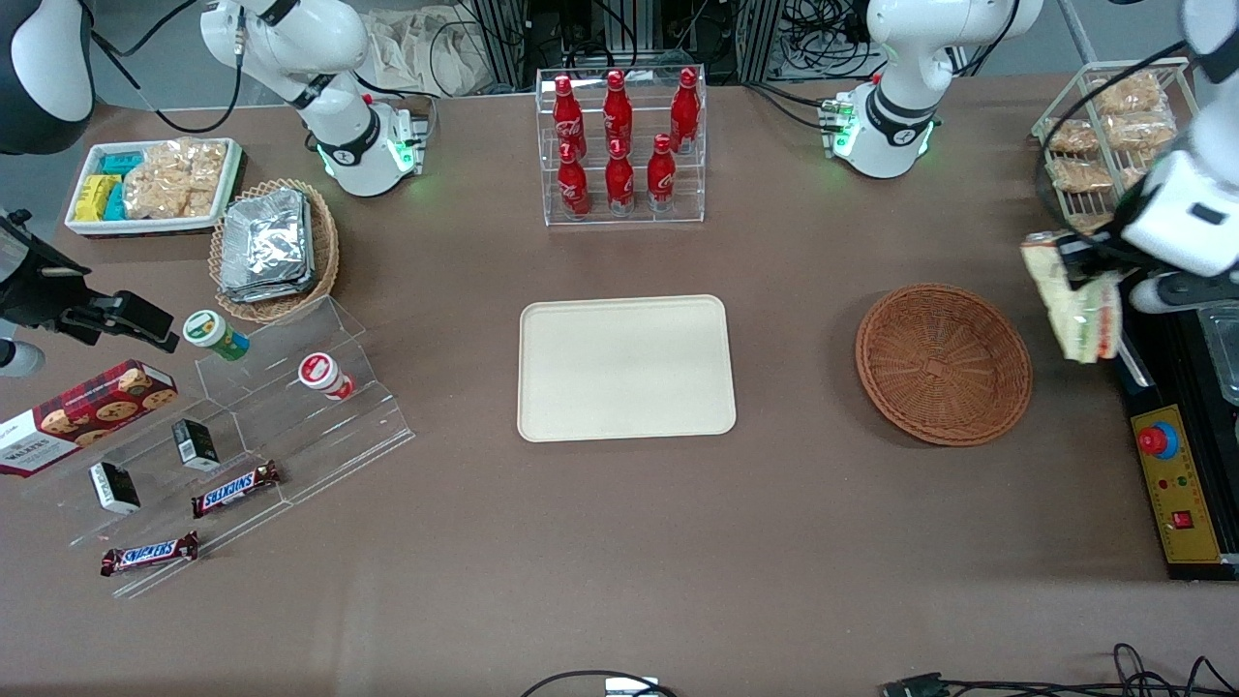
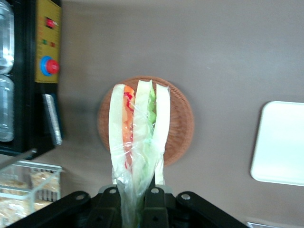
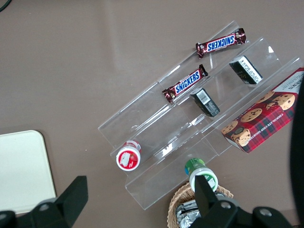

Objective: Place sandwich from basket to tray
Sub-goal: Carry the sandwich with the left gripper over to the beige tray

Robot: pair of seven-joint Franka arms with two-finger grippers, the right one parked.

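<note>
My left gripper [image 1: 1086, 259] is shut on the clear-wrapped sandwich [image 1: 1074, 302], a wedge of white bread with red and green layers. It holds it in the air, above the table beside the reddish-brown wicker basket [image 1: 942, 363], toward the working arm's end. In the left wrist view the sandwich [image 2: 138, 133] hangs from the gripper [image 2: 134, 199] by its wrap, with the empty basket [image 2: 183, 121] below it. The cream-beige tray [image 1: 625, 368] lies empty at the table's middle; its corner also shows in the left wrist view [image 2: 280, 142].
A black control box [image 1: 1176, 474] with a red button lies at the working arm's table end, a wire rack of snack packets [image 1: 1103, 136] farther back. A clear stand of red bottles [image 1: 619, 145] is farther back than the tray. A tan basket of foil packets [image 1: 271, 247] and acrylic steps with snacks [image 1: 242, 436] lie toward the parked arm's end.
</note>
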